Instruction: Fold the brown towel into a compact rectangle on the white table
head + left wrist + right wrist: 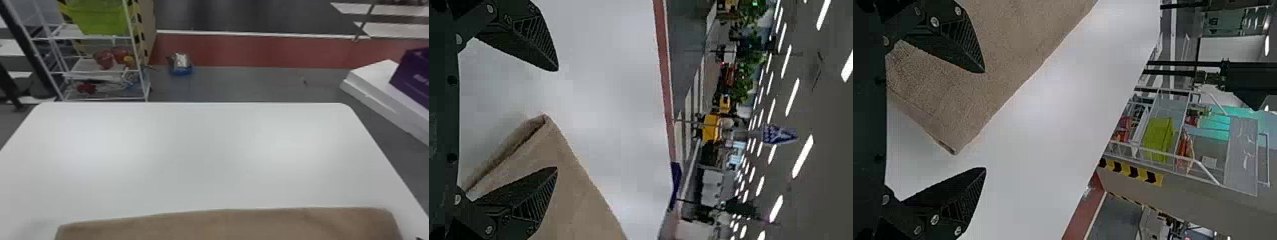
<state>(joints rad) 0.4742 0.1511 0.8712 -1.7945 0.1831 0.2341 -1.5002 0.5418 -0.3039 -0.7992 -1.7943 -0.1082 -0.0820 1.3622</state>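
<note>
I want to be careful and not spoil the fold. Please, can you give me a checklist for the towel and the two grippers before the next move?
1. Left gripper open: ok, its fingers stand apart.
2. Right gripper open: ok, its fingers stand apart too.
3. Brown towel on the white table: ok.
4. Far edge of the towel without bunching: ok, it runs fairly smooth in the head view.
5. Near edge of the towel straight: cannot tell, the towel runs past the bottom of the head view.
6. Compact rectangle reached: not ok, the towel spans much of the table's width.
</note>
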